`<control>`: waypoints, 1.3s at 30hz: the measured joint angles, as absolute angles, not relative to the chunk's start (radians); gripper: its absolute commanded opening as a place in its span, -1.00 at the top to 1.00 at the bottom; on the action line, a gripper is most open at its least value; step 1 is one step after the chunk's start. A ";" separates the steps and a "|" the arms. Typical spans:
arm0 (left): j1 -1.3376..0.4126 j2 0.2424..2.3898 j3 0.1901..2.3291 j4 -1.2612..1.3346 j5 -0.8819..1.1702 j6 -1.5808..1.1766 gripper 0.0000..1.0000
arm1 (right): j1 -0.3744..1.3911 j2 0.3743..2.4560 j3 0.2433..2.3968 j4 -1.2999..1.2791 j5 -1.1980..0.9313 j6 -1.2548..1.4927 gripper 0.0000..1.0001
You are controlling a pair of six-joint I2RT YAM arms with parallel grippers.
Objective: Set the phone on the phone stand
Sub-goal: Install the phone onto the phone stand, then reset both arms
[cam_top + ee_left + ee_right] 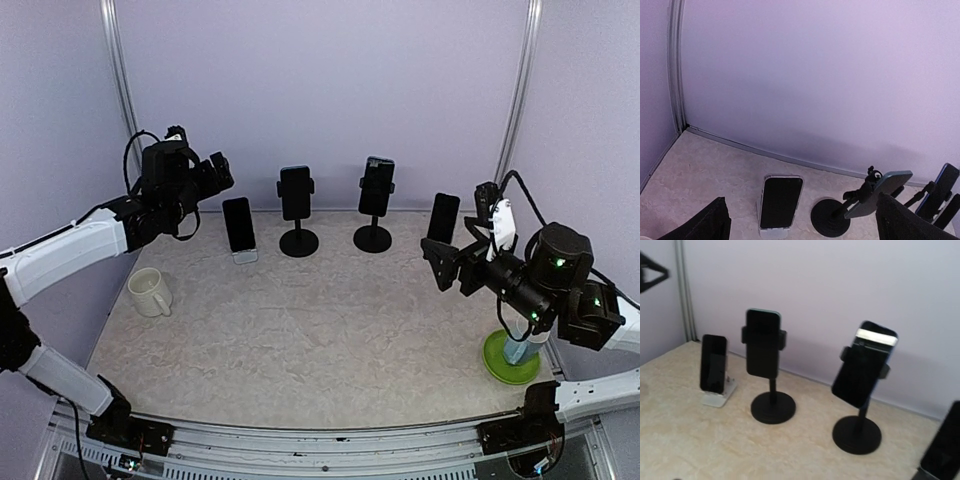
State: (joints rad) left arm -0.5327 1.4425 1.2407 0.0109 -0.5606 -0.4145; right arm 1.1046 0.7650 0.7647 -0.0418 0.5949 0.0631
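My left gripper (218, 177) and right gripper (441, 265) are both spread wide, nothing held, well apart from each other. Phones stand in a row along the back wall: left phone (238, 222) on a white cradle (245, 256), two middle phones (295, 190) on black pedestals (298, 242), right phone (443, 216) just beside my right gripper. A mug (150, 292) sits near the table's (300, 340) left edge.
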 measured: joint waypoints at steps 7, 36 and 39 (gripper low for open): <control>-0.620 1.246 1.039 -0.047 -0.486 -0.415 -0.98 | 1.055 0.691 0.778 -0.170 0.607 0.118 -1.00; -0.682 0.545 0.629 -0.316 -0.562 -0.501 -0.98 | 0.925 0.459 0.743 -0.629 0.881 0.472 -1.00; -0.682 0.545 0.629 -0.343 -0.583 -0.509 -0.98 | 0.925 0.461 0.750 -0.675 0.925 0.514 -1.00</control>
State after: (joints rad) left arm -0.6815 0.5453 0.6292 -0.3428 -0.5827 -0.5091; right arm 0.9245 0.4610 0.7498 -0.6750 0.9253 0.5137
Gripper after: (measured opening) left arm 0.988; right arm 0.998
